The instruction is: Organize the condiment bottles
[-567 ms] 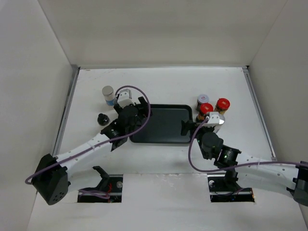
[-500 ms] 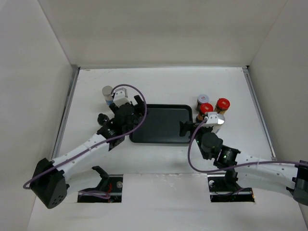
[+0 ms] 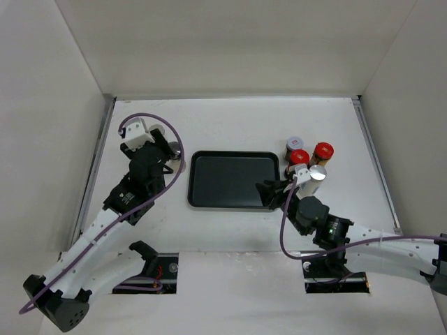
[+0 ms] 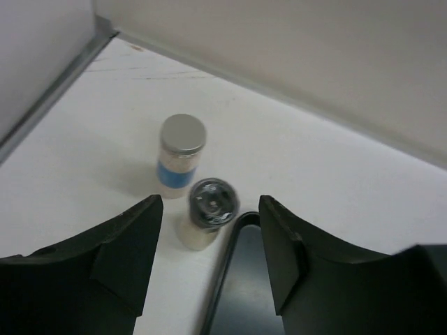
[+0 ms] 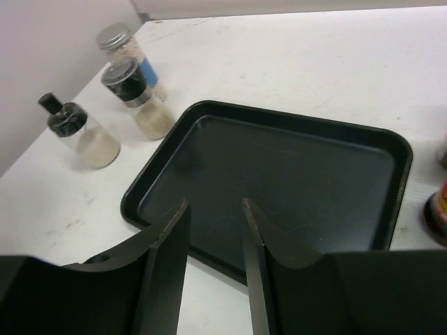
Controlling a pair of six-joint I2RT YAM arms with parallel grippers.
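Two condiment bottles stand just left of the black tray point(image 3: 230, 179): a silver-lidded jar with a blue label point(image 4: 183, 150) and a black-capped jar of pale powder point(image 4: 209, 218). My left gripper point(image 4: 209, 204) hangs open above and short of them, holding nothing; from above, the left gripper point(image 3: 166, 146) and its arm hide these bottles. A squat bottle with a black knob point(image 5: 78, 132) stands further left. At the right, a grey-lidded jar point(image 3: 295, 144) and two red-lidded brown ones point(image 3: 299, 156) point(image 3: 323, 151) cluster together. My right gripper point(image 5: 215, 204) is open and empty over the tray's near right corner.
White walls close in the table on the left, back and right. A metal strip point(image 4: 49, 98) runs along the left wall's foot. The tray point(image 5: 279, 174) has nothing in it. A red-lidded bottle point(image 5: 438, 206) shows at the right wrist view's edge.
My left arm has swung left and back off the tray, now covering the left bottles from above. The right gripper has slid slightly toward the near edge.
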